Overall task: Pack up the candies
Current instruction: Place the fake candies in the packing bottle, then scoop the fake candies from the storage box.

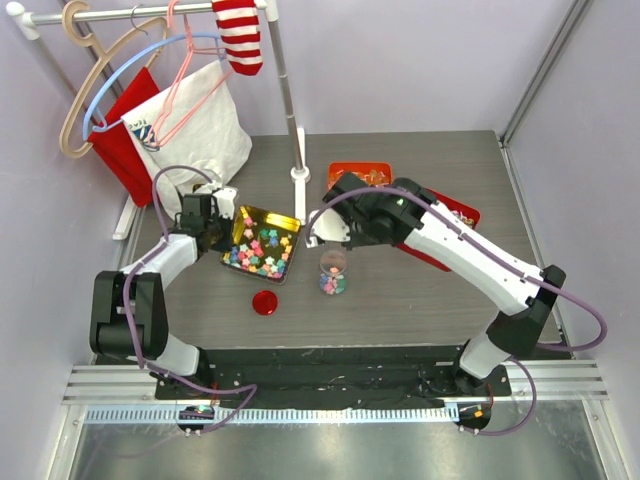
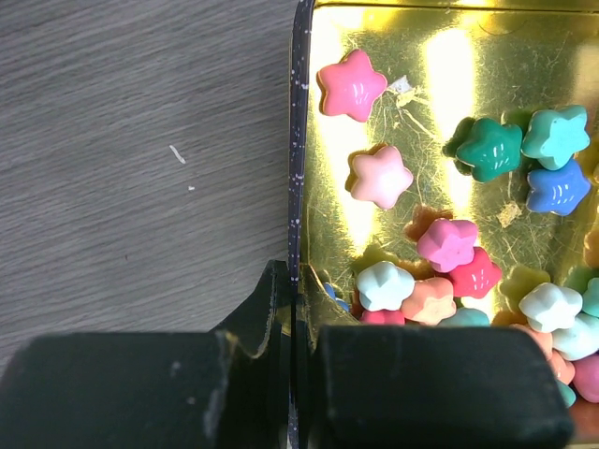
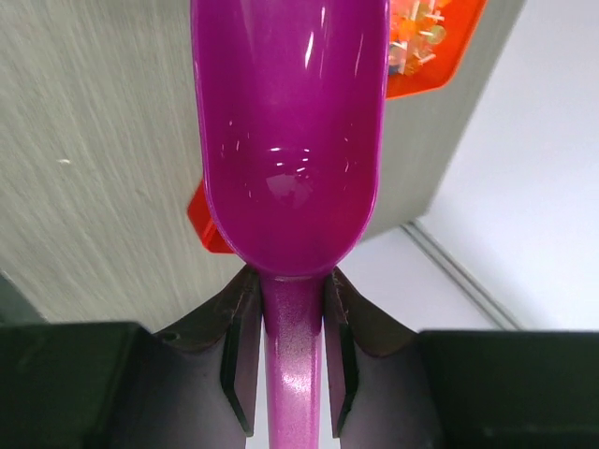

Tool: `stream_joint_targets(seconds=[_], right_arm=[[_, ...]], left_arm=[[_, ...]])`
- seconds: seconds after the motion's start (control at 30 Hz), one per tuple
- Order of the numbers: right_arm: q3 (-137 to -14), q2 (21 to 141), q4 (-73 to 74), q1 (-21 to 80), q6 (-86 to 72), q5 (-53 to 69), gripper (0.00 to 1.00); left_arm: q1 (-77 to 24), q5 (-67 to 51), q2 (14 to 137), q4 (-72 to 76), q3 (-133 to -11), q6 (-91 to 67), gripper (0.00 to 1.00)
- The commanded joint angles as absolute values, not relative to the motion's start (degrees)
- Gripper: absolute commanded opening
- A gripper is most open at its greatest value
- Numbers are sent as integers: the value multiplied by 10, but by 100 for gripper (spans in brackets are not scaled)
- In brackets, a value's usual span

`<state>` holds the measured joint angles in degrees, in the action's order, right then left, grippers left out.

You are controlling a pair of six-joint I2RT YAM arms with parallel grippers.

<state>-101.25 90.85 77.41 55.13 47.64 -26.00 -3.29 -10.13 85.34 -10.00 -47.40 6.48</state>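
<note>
The candies (image 1: pixel 258 252) are small star-shaped pastel sweets lying in a gold tray (image 1: pixel 270 215); in the left wrist view they (image 2: pixel 447 245) fill the tray's right side. My left gripper (image 1: pixel 222 228) is shut on the tray's left rim (image 2: pixel 301 140), one finger on each side of it (image 2: pixel 292 290). My right gripper (image 1: pixel 345 225) is shut on the handle of a magenta scoop (image 3: pixel 290 122), whose bowl is empty. The scoop (image 1: pixel 325 230) hangs high up, away from a small clear jar (image 1: pixel 333 275) with some candies in it.
A red lid (image 1: pixel 265 302) lies left of the jar. An orange tin (image 1: pixel 358 173) and a red tin (image 1: pixel 462 212) sit behind the right arm. A white stand pole (image 1: pixel 300 178) rises behind the tray. Hangers and bags (image 1: pixel 190 125) hang at the back left.
</note>
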Motion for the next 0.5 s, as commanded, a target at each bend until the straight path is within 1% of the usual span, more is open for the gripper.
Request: stream_joint_targets(seconds=[0.0, 0.13, 0.23, 0.37, 0.47], right_arm=[[-1091, 932, 802, 508, 468, -122, 1], [-1127, 960, 804, 473, 468, -67, 1], [-1132, 976, 796, 468, 466, -42, 1], [-1143, 1003, 765, 469, 455, -59, 1], [-1165, 1032, 730, 475, 451, -116, 1]], left_arm=[[-30, -127, 849, -69, -494, 57, 0], [-30, -130, 843, -71, -493, 59, 0], [-30, -133, 836, -69, -490, 60, 0], [-30, -149, 828, -69, -490, 61, 0], [-30, -144, 824, -70, -490, 60, 0]])
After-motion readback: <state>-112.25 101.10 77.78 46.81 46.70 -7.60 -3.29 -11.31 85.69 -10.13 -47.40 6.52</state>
